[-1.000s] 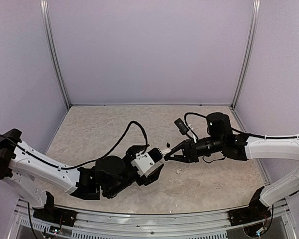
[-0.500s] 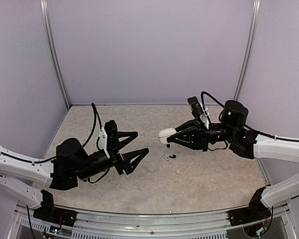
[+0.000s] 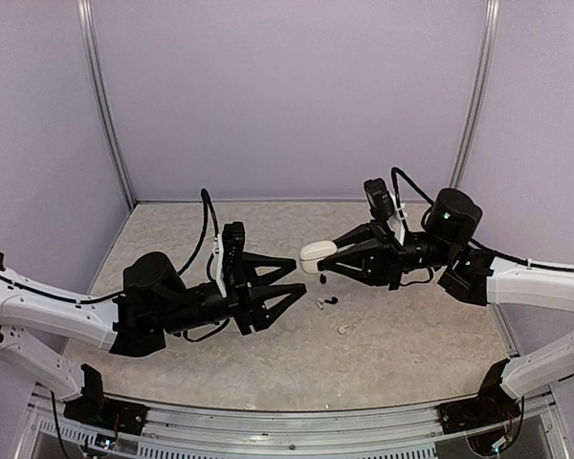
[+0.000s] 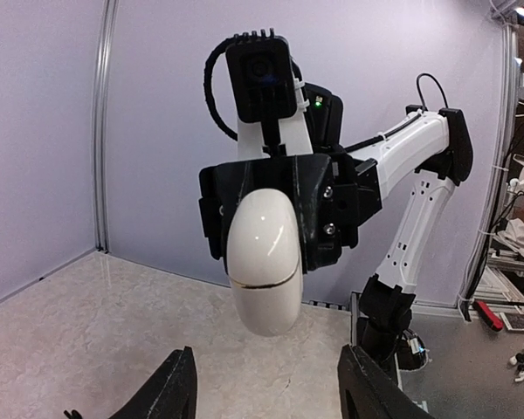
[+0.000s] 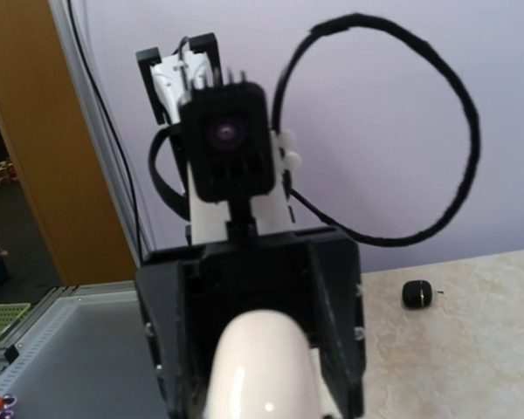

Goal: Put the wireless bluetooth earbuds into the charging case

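White charging case [image 3: 314, 251] clamped in the right fingers [image 3: 354, 244], mid-air.
Facing it, left fingers [image 3: 275, 260] apart, empty; two black earbuds [image 3: 333, 300], two white earbuds [image 3: 344, 329] on the surface [image 3: 191, 249] below the case.

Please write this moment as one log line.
right fingers: hold case, raised | left fingers: open, facing case, apart | case: lid shut | earbuds: on table

Both arms stretch inward. The right gripper [image 3: 333, 258] clamps the charging case [image 3: 316, 252]. The left gripper [image 3: 297, 276], fingers [image 3: 273, 260] spread and empty, points at the case from nearby.
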Available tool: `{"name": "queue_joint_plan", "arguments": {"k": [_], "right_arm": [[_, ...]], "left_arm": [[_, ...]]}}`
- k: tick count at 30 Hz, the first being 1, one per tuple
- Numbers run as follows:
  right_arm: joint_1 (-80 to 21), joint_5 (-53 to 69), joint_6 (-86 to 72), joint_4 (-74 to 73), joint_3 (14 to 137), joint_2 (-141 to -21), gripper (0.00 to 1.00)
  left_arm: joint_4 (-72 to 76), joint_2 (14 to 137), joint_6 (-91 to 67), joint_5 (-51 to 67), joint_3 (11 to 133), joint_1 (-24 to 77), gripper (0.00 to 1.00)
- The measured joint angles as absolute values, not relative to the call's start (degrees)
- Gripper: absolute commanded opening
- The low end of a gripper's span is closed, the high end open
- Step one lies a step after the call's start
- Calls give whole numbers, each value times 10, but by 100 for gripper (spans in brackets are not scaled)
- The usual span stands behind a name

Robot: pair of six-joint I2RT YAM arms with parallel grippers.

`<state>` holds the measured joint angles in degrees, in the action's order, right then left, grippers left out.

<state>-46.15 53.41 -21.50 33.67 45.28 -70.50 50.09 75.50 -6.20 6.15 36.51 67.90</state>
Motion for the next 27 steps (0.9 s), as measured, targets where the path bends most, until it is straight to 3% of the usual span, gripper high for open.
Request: {"name": "queue_joint_plan", "arguments": {"k": [15,27], "right_arm": [[-473,519,-218,365,453,-711,17],[-475,502,-220,376,441,-711,16]], "left_arm": [[506,792,-62,67,404,678,45],[520,807,-63,67,420,677,45]]}}
